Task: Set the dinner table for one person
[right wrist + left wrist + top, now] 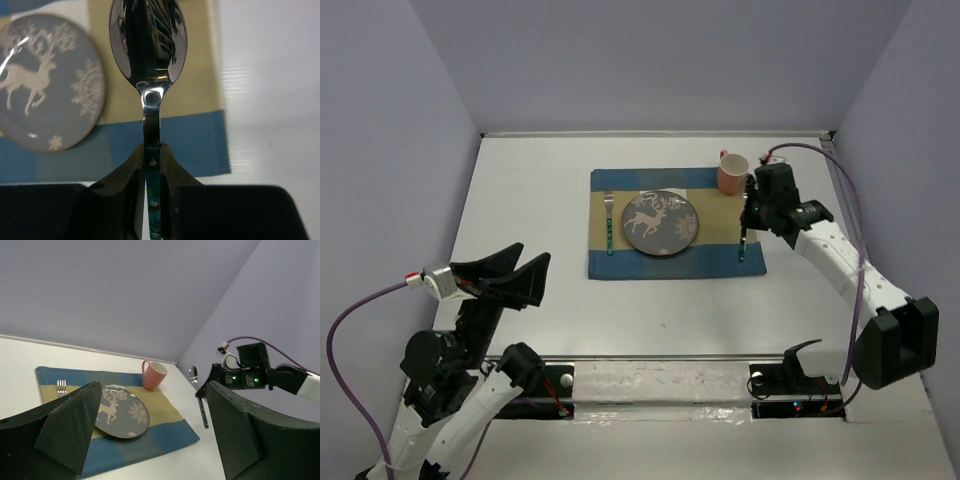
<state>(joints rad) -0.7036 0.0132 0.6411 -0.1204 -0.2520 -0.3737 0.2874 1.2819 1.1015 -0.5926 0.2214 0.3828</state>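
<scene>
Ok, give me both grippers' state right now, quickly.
Left gripper: open, holding nothing.
Right gripper: closed on the handle of the spoon.

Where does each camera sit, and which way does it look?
Top external: above and behind, looking down on the table; left arm and right arm show.
Left wrist: on its arm, looking across at the plate; open fingers show.
Right wrist: on its arm, looking down the held spoon; fingers show.
Shared: all three show the plate.
</scene>
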